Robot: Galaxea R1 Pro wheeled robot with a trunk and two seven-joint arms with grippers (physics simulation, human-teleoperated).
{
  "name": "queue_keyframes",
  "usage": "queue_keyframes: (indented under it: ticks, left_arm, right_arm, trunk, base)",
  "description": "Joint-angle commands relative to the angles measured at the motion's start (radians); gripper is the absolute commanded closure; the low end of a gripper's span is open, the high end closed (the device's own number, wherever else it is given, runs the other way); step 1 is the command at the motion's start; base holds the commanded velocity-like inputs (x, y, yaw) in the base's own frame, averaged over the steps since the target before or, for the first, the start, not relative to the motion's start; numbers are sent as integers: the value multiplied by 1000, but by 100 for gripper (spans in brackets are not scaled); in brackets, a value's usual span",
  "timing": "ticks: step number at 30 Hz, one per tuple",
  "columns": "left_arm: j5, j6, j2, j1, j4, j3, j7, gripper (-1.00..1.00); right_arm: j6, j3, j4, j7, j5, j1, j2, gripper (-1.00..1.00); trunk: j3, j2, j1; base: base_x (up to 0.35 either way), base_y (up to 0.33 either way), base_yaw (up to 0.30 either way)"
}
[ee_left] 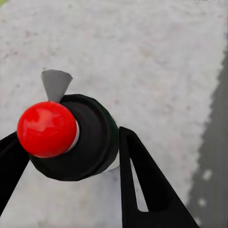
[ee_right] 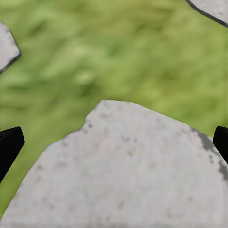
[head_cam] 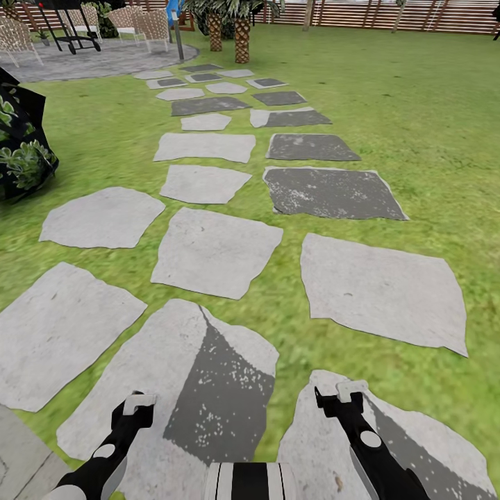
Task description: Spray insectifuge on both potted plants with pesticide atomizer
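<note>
The pesticide atomizer, a black body with a round red cap and a small grey nozzle, sits between the two black fingers of my left gripper, which is shut on it. In the head view the left gripper hangs low over a pale stepping stone. My right gripper is open, its fingertips far apart over stone and grass, holding nothing. The garden lawn stretches ahead. The potted plants are out of view.
A path of pale and dark stepping stones runs ahead to a round paved patio with woven chairs. Palm trunks and a slat fence stand at the back. A dark leafy shrub is at the left.
</note>
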Motion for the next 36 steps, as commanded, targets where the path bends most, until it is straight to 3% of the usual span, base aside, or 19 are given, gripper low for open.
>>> queue_keyframes:
  ticks: [1, 15, 36]
  left_arm:
    - [-10, -4, 0, -1, 1, 7, 0, 100]
    - [-10, -5, 0, -1, 0, 6, -1, 100]
    - [-10, -3, 0, 0, 12, 6, 0, 100]
  right_arm:
    - [-3, -1, 0, 0, 10, 0, 0, -100]
    - [-3, -1, -1, 0, 10, 0, 0, -100]
    - [-3, 0, -2, 0, 8, 0, 3, -100]
  trunk:
    - [-1, 0, 0]
    - [-1, 0, 0]
    - [81, 5, -10]
  base:
    - [0, 0, 0]
    - [0, 0, 0]
    - [0, 0, 0]
